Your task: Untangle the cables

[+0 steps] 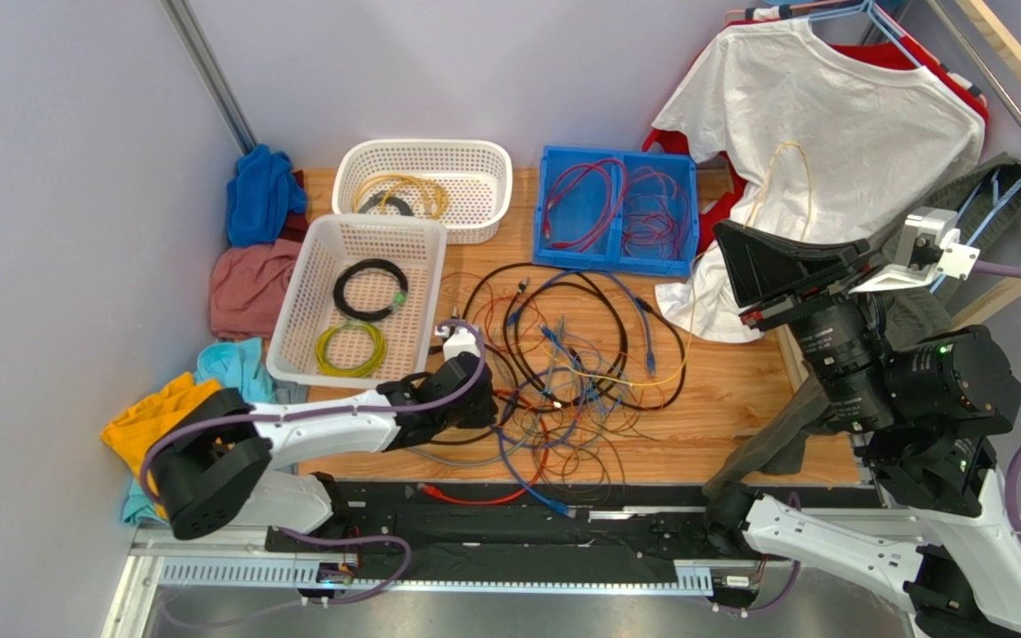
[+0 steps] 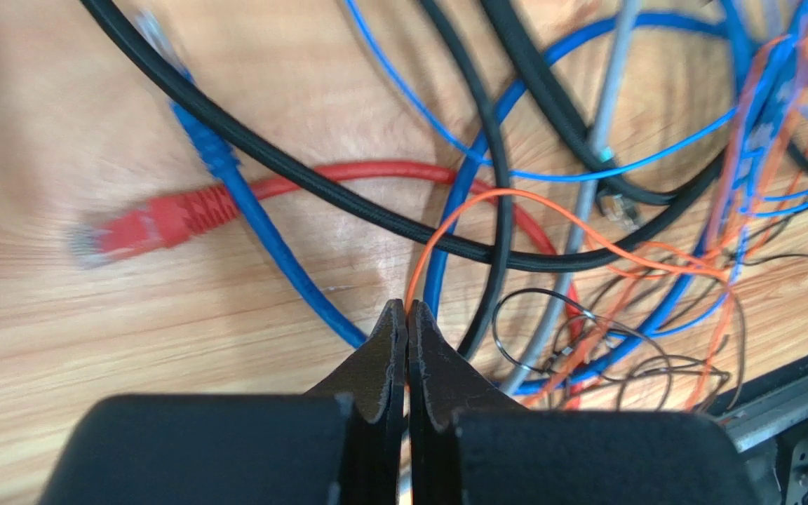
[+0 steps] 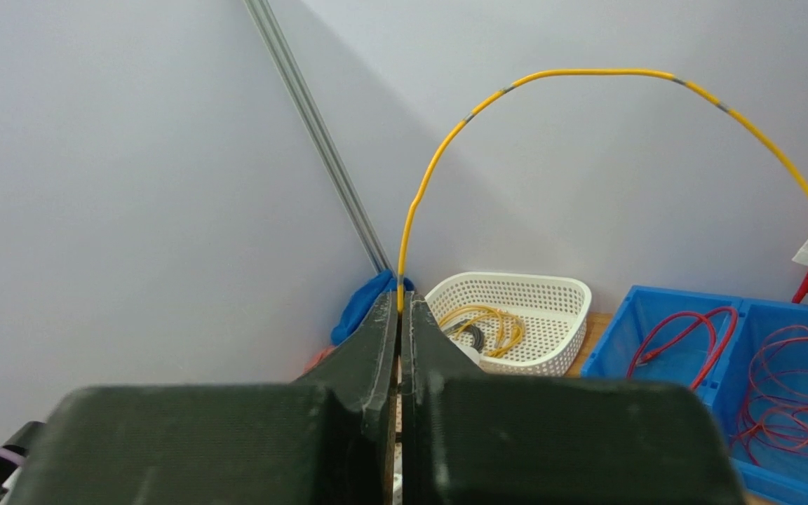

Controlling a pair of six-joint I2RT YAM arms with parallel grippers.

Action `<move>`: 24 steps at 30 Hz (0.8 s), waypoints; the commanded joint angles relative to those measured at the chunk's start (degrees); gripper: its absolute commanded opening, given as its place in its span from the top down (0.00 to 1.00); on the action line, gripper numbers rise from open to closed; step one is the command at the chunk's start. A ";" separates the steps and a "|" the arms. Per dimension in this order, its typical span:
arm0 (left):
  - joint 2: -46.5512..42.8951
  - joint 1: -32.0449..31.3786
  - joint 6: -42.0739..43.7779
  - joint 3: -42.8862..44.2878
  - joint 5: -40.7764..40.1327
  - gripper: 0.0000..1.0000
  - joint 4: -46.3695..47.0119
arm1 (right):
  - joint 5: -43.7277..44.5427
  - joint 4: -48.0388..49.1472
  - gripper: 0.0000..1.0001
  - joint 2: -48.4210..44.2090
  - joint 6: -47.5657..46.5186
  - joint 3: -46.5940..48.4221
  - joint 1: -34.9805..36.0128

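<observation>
The nearer white basket (image 1: pixel 292 303) (a black coil (image 1: pixel 371 289) and a yellow-green coil (image 1: pixel 351 348) inside) stands near a blue bin (image 1: pixel 547 200).

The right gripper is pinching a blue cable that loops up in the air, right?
Not blue. The right gripper pinches a yellow cable that loops up in the air, as the right wrist view shows.
</observation>
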 commanded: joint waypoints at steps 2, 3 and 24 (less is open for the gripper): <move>-12.15 0.07 10.31 9.14 -8.62 0.96 -11.78 | -2.41 0.65 1.00 1.64 -1.70 2.70 -0.14; -13.74 0.07 11.36 10.12 -10.11 0.79 -13.88 | -3.02 0.12 1.00 2.43 -1.62 3.14 -0.14; -29.07 -2.02 30.09 9.07 15.52 0.05 21.23 | -9.26 1.35 1.00 6.04 6.11 -4.84 -0.14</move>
